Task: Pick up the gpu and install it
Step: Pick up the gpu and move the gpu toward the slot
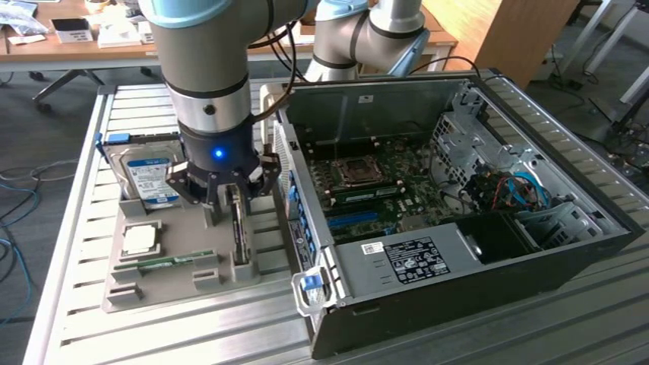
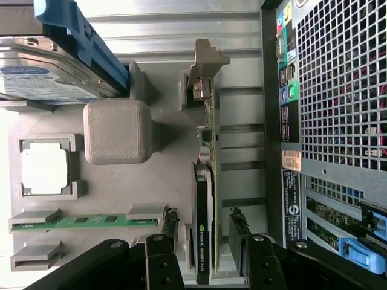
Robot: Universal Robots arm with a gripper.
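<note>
When read from the exterior view's left, first the slatted metal table [image 1: 66, 251], then a grey holder [image 1: 188, 285] lying on it. In the holder's far corner, a silver hard drive [image 1: 147, 173] with a blue label, propped upright. Nearer the camera, a square processor chip [image 1: 140, 239] flat in its recess, and nearer still a narrow green memory stick [image 1: 163, 262] lying in its own slot. Further right, along the holder's edge closest to the computer, the gpu [image 1: 239, 239], standing on its long edge in a slot, not yet lifted. Straight above it, the arm [image 1: 208, 84] pointing down, with the gripper [image 1: 231, 204] hanging low over the card. From the wrist camera: gripper [image 2: 204, 214] open, dark fingers [image 2: 171, 228] straddling the gpu [image 2: 204, 181], one to each face, with a narrow gap on either side and no contact. Green board edge and dark cooler both visible between the fingers. Silver bracket at the card's end away from the fingers. Beside the card, a grey block [image 2: 117, 132] on the holder [image 2: 163, 181]. Right of the holder and just beside it, the computer case [image 1: 598, 228], open side up, with the motherboard [image 1: 375, 190] exposed, a power supply [image 1: 406, 258] at the near end and blue cables [image 1: 527, 190] toward the exterior view's right.
</note>
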